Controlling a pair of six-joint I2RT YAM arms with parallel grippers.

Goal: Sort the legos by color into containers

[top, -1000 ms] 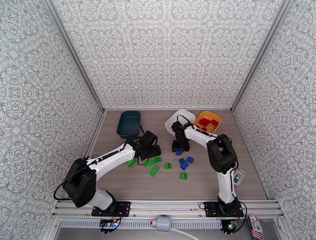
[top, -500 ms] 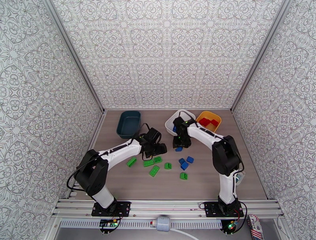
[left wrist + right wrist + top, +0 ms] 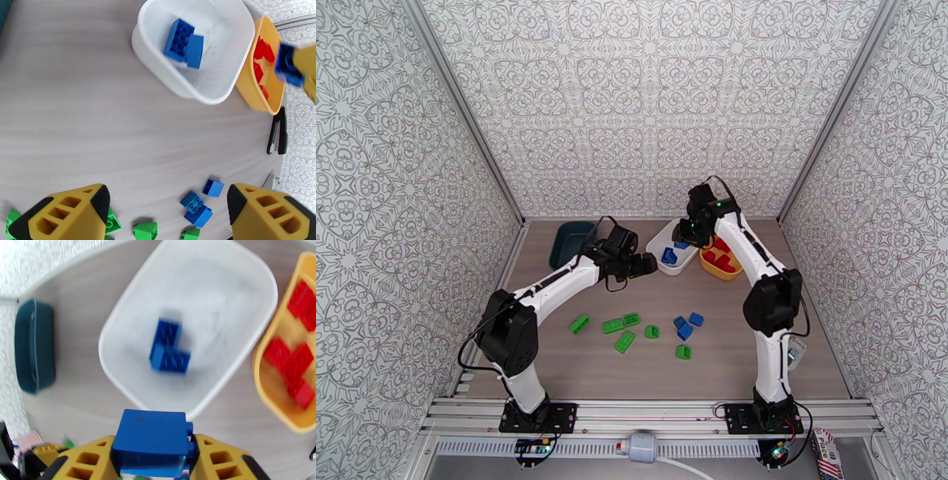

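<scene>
Above the white tub (image 3: 654, 251), my right gripper (image 3: 685, 234) is shut on a blue lego (image 3: 152, 443). Two blue legos (image 3: 169, 350) lie inside that tub. Beside it on the right, the yellow tub (image 3: 720, 275) holds several red legos (image 3: 294, 364). At the back left stands the dark teal tub (image 3: 567, 245). My left gripper (image 3: 646, 264) hovers open and holds nothing, just left of the white tub. Several green legos (image 3: 625, 341) and three blue legos (image 3: 685, 331) lie loose on the table in front.
A black clip-like object (image 3: 276, 132) lies on the table right of the yellow tub (image 3: 247, 81). A small grey device (image 3: 794, 352) rests near the right edge. Patterned walls close in the table on three sides.
My right gripper rose from the table with the blue lego and swung back over the white tub. My left gripper lifted away from the green legos toward the back.
</scene>
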